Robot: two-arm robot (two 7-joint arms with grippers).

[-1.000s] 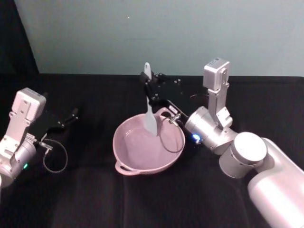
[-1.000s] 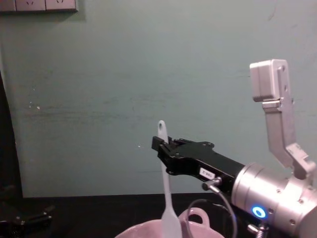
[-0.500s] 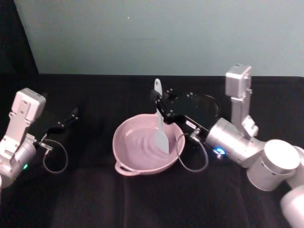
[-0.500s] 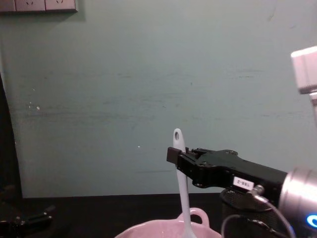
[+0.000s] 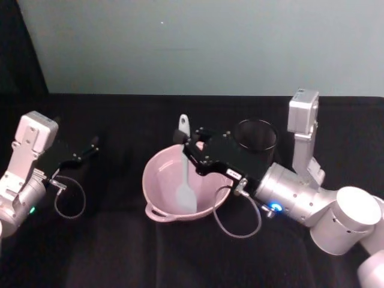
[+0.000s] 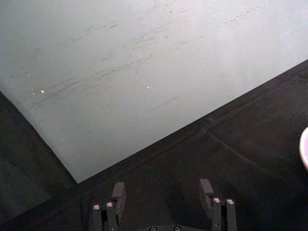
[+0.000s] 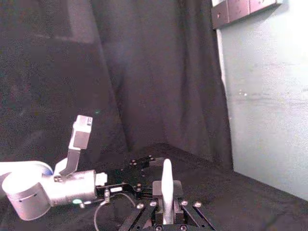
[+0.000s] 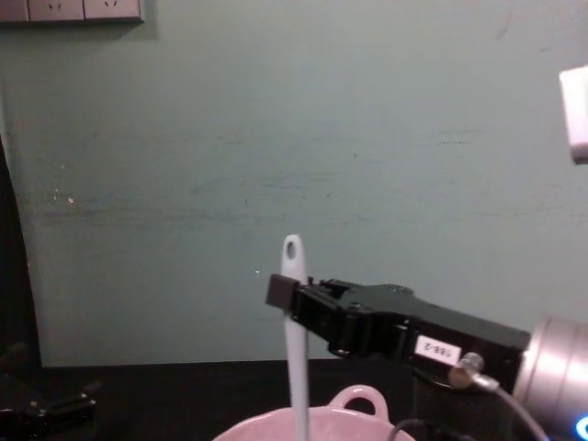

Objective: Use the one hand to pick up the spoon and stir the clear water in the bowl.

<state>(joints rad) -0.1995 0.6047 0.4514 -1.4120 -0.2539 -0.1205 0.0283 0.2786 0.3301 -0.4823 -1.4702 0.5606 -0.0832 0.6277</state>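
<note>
The pale pink bowl (image 5: 161, 173) sits mid-table, and its rim (image 8: 266, 428) rises from the bottom edge of the chest view. My right gripper (image 5: 185, 143) reaches over the bowl's far rim, shut on the white spoon (image 5: 183, 171) high on its handle. The spoon stands nearly upright with its blade (image 5: 186, 198) down inside the bowl, toward the near wall. From the chest, the handle (image 8: 295, 340) pokes up past the right gripper (image 8: 287, 294). The right wrist view shows the handle (image 7: 166, 186) clamped between the fingers. My left gripper (image 5: 91, 146) is parked far left, open (image 6: 162, 192).
A black wire-mesh cup (image 5: 256, 137) stands behind my right arm, to the right of the bowl and beyond it. A loose cable loop (image 5: 237, 217) hangs from the right wrist beside the bowl. Black cloth covers the table, and a pale green wall stands behind.
My right gripper has carried the spoon leftward and nearer, sweeping the blade from the bowl's right side toward its front. The mesh cup has come into view behind the arm.
</note>
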